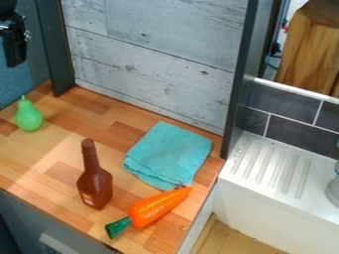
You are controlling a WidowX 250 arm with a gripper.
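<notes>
We see black gripper [15, 47] at upper left, above counter's far left side; cannot tell if it is apart or together. Green pear [28, 117], thing nearest it, sits on wood-patterned counter [43, 161], at left. We note brown bottle [95, 186] nearer front, folded teal cloth [171, 154] right of it, orange carrot [155, 207] by cloth's near corner. Behind: grey plank wall [159, 64]. At right: white ridged drainboard [301, 191], dark tiles [285, 101].

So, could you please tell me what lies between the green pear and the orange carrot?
A brown bottle is between the green pear and the orange carrot, closer to the carrot, as the camera view shows.
</notes>
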